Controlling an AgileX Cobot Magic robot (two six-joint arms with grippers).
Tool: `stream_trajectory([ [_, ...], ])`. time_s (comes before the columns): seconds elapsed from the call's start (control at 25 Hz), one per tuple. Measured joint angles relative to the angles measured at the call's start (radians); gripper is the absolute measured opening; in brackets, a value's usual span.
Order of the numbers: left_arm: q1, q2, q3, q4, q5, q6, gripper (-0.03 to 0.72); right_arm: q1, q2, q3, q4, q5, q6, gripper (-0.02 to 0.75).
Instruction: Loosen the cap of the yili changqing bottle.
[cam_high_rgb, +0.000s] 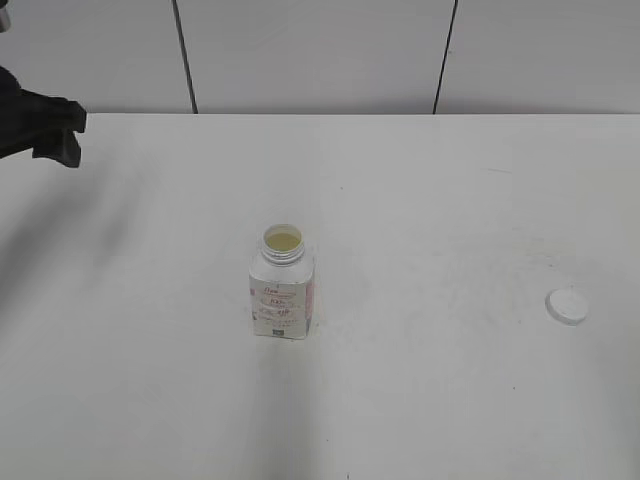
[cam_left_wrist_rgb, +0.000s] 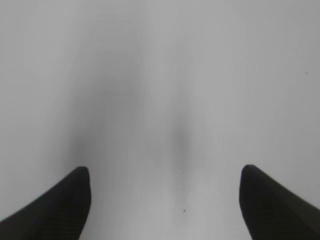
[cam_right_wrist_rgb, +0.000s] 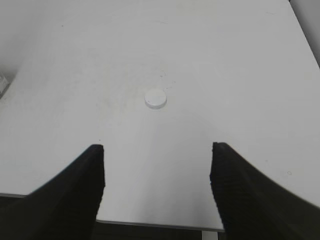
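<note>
Bottle (cam_high_rgb: 281, 288) stands upright near the middle of the white surface (cam_high_rgb: 450, 400), neck open, pale contents visible inside. Cap (cam_high_rgb: 566, 306) is already off: it lies flat on the surface well to the right of the bottle, apart from it. In my right wrist view the cap (cam_right_wrist_rgb: 156, 98) sits ahead of my jaws, slightly left of their centre line.

My left gripper (cam_left_wrist_rgb: 165, 200): jaws spread wide, nothing between them, only bare surface below. In the exterior view it sits at the far left edge (cam_high_rgb: 60, 132), well away from the bottle. My right gripper (cam_right_wrist_rgb: 157, 190): jaws also wide and empty, back near the surface's front edge.

Judgement: loosening looks complete; nothing is left to unscrew.

Handling notes: bottle appears to be thin, light plastic, smooth label, likely slippery and easily tipped with liquid inside and no cap. Best hold would be across the squarish body's flat sides, below the shoulder. Cap is small, stiff, ribbed rim; grip across the rim.
</note>
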Motion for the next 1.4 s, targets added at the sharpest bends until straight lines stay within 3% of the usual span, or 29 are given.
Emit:
stream_trajectory([
  [0.24,0.019,-0.025,0.000,-0.003,0.115,0.001,0.554,0.000,0.000,0.000,0.000,0.000,0.000,0.526],
  [0.48,0.051,-0.171,0.109,-0.017,0.152,0.030,0.554,0.000,0.000,0.000,-0.001,0.000,0.000,0.526],
  [0.84,0.072,-0.419,0.230,-0.137,0.193,0.139,0.554,0.000,0.000,0.000,-0.001,0.000,0.000,0.526],
  [1.2,0.072,-0.796,0.417,-0.050,0.184,0.143,0.554,0.000,0.000,0.000,-0.002,-0.001,0.000,0.526],
  [1.4,0.073,-1.038,0.502,-0.055,0.196,0.143,0.554,0.000,0.000,0.000,-0.002,-0.001,0.000,0.526],
])
